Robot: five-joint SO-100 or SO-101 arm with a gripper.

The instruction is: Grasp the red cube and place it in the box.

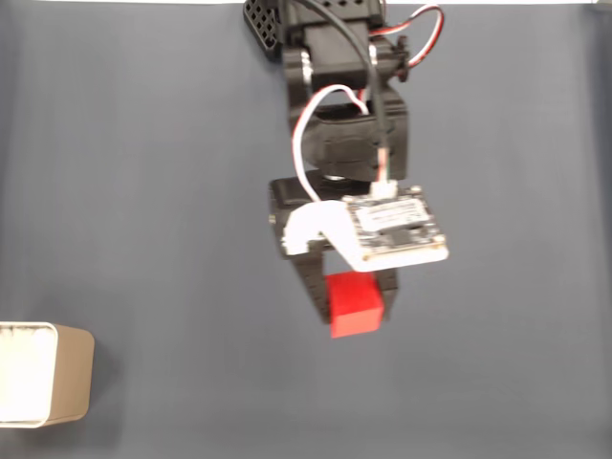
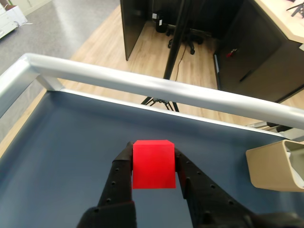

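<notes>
Blue table (image 1: 143, 191): fingers (image 2: 121, 175) pinch red cube (image 2: 153, 164).

Arm enters the fixed view at 12 o'clock and reaches toward 6, wrist board on top. Gripper (image 1: 356, 304) points to 6 o'clock, both black fingers (image 2: 118, 175) pressed on opposite sides of the cube (image 2: 153, 164), holding it.

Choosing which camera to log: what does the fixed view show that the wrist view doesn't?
Fixed view alone: the arm's black body from above, its white cable and circuit board. Wrist view alone: the table's metal rail, wooden floor and dark desks beyond. Both: the gripper shut on the red cube, the beige box and the blue-grey table.
</notes>
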